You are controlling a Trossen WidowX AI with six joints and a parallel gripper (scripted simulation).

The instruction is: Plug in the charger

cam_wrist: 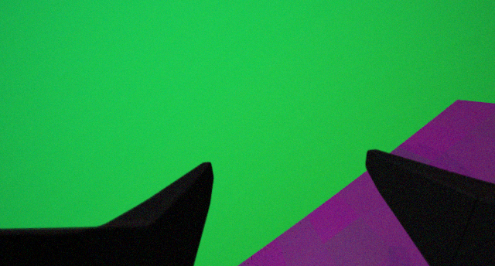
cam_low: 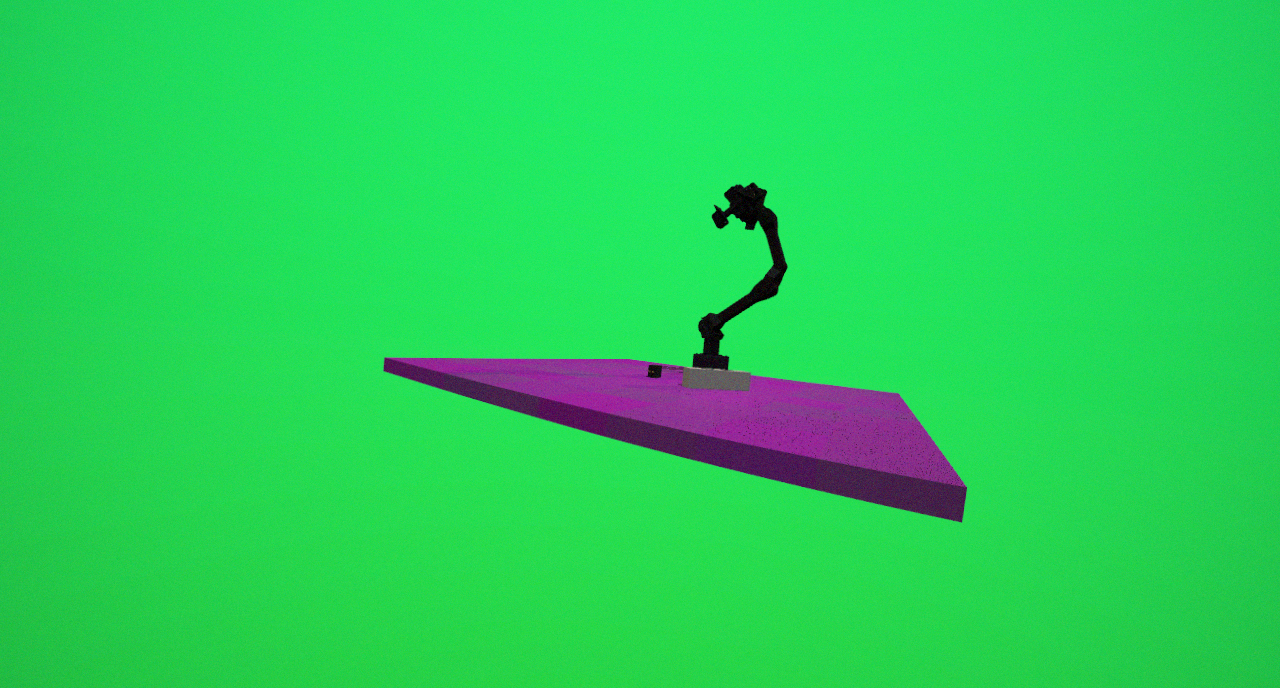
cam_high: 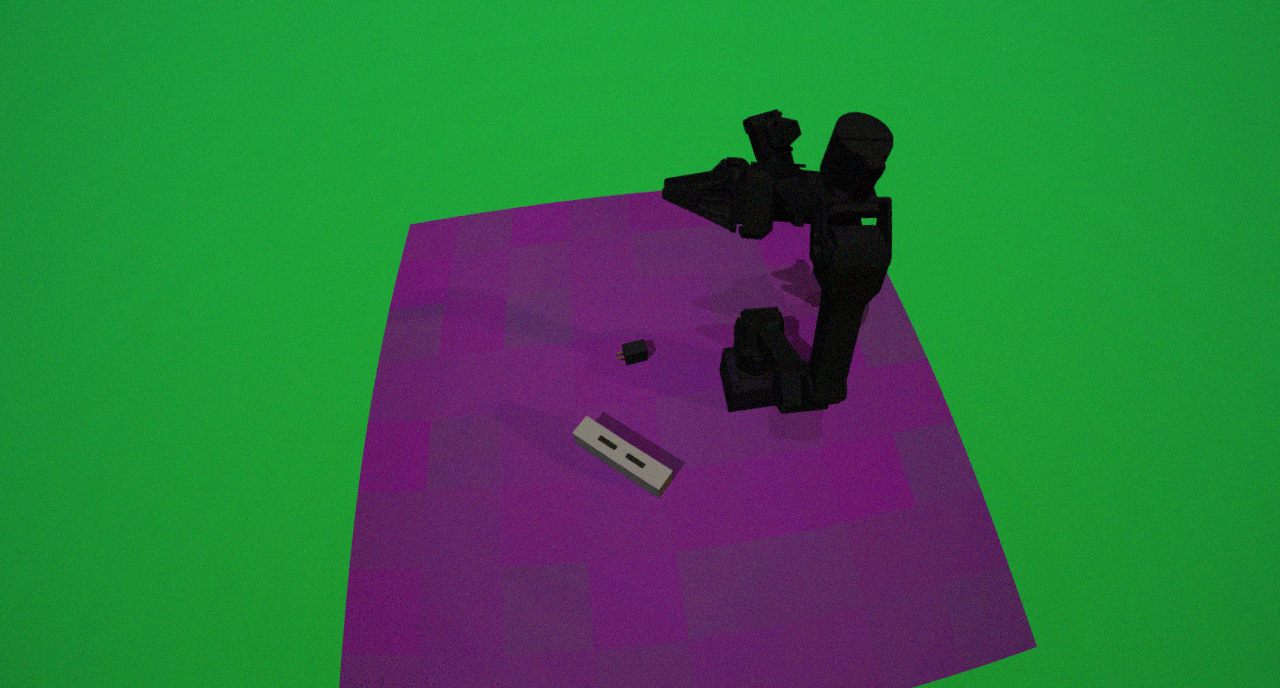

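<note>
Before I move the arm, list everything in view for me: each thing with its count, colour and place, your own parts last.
charger: one, black with two small prongs, lying on the table between the arm's base and the power strip, touching neither.
power strip: one, light grey with two dark slot outlets on top, lying flat and angled on the table, nearer the top camera than the charger.
table: one, purple with patchy squares, under everything.
backdrop: plain green, all round.
arm: one, black, base on the table's far right part, raised high.
gripper: one, black; fingers spread wide, nothing between them, aimed past the table's edge, well above the charger.
</note>
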